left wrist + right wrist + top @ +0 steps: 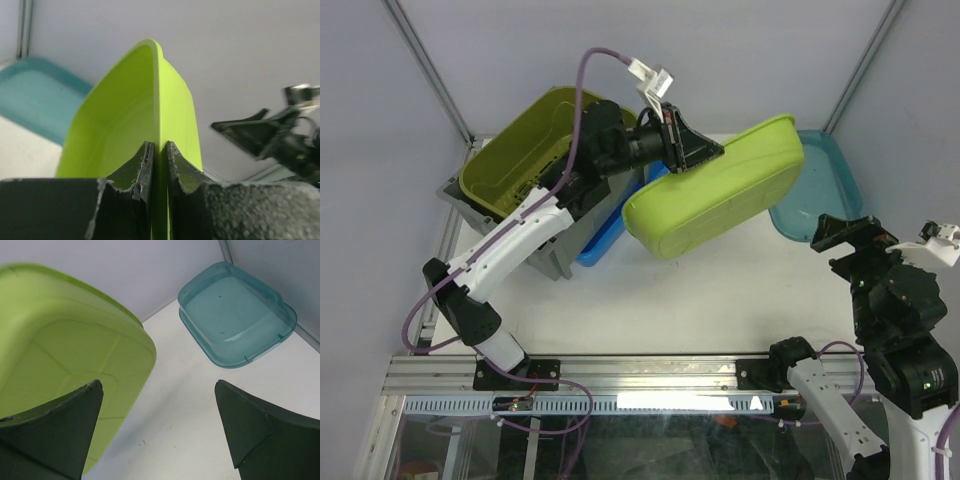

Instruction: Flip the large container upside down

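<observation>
Pinching the rim of a lime-green oval plastic tub [720,195], the left gripper [712,152] holds it up off the white table [720,300] at far centre. The tub is tilted, its underside facing near-right. In the left wrist view the jaws are pressed onto the thin rim w/ only the wall between them.

The right gripper [848,235] hangs at near right, claw spread wide w/ nothing between the fingers. It's apart from the lime tub and from the teal see-through plastic tray [825,190] lying at far right.

The task's thing is the lime tub; the large grey rectangular plastic crate [548,262] sits at far left, open side up as far as I can see. An olive-green plastic basin [515,150] rests in it. A blue plastic tub [605,235] shows at its right side; can't tell if that one is in the crate or just beside it.

Progress, imo: the flip itself is under way. The crate is loaded and upright. The lime tub in the air is being turned over. Left to do: finish turning the lime tub over, then set it upside down on the table and let go.
</observation>
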Robot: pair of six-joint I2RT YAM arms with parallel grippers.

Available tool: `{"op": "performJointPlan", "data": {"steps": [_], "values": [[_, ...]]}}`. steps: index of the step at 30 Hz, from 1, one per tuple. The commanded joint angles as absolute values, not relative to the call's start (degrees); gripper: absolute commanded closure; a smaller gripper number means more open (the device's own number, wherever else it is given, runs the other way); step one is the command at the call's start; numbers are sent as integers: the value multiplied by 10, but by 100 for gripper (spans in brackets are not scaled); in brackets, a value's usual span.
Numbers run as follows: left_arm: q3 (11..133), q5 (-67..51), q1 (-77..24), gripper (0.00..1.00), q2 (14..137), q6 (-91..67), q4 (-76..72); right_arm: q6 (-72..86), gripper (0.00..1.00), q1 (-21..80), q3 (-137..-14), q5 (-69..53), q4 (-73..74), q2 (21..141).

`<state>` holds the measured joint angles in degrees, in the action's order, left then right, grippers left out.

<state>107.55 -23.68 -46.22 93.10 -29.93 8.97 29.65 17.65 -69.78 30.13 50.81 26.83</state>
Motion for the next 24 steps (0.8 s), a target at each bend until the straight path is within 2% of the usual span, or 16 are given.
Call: {"op": "performJointPlan", "data": {"steps": [1,5,12,24], "values": [[968,-188,-471,100,897,-372,-80,298,1,177,-703,352,493,241],[890,-173,-473,100,910,-429,-159,297,1,178,-703,359,493,234],[872,-158,-473,100,951,-471,-187,300,1,177,-699,340,497,243],[824,-113,-473,100,1043,-657,-297,305,1,178,-698,334,501,242]]}}
